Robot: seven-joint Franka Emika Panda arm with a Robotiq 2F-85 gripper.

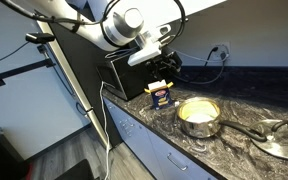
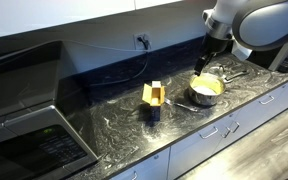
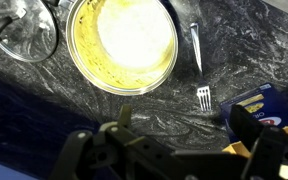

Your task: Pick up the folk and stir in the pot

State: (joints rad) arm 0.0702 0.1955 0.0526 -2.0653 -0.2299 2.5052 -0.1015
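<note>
The jaws stand wide open and empty, hanging above the tabletop (image 3: 44, 110) with nothing between them. In the wrist view they frame the bottom of the picture, and the fork (image 3: 200, 65) lies ahead of them, a little off their centre line toward the yellow-and-blue box (image 3: 259, 108). The fork is flat on the dark marbled stone, tines nearest my camera and handle pointing away. It sits in the gap between the box and the pot (image 3: 124, 40), near the pot's rim but, as far as I can tell, not touching it. The jaws' closing line already runs roughly across the handle, so I judge that little wrist turn is needed. What I need is a small sideways shift and a move forward until the middle of the handle sits squarely between the fingertips. Then I would come straight down and slowly. A thin fork lying flat on polished stone gives almost nothing to bite, so the tips have to reach nearly to the surface before I close, or it will skate away. I would grip on the handle half so the tines stay free for stirring, and keep the pot-side finger clear of the rim on the way down. The pot is uncovered, its pale yellow inside showing. The lid (image 3: 24, 30) lies beyond it, well out of my path, so after the lift it is a short carry to the pot.
</note>
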